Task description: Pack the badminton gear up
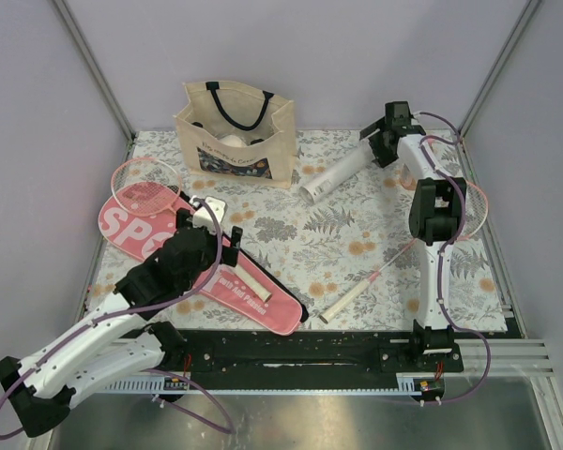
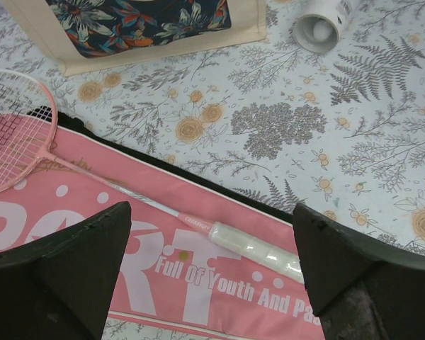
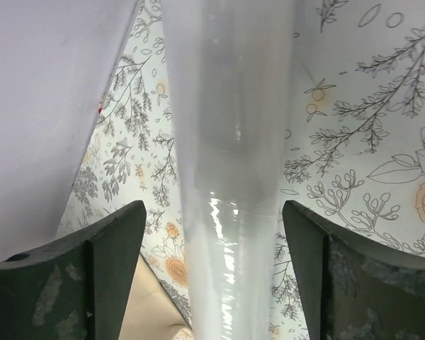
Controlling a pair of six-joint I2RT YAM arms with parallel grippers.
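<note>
Nothing looked packed: one racket (image 2: 251, 248) lay atop the case (image 2: 219, 301) under the spread left gripper (image 2: 211, 237), the other racket (image 1: 368, 281) loose, the right gripper (image 3: 212, 227) spread astride the tube (image 3: 230, 106)

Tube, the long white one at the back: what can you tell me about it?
The tube is long, white and glossy, plastic by its look. It lies slantwise on the flowered cloth, right of the tote. Its open end points front-left, with something white inside. The right gripper straddles its far end, open, not clamping it.
</note>
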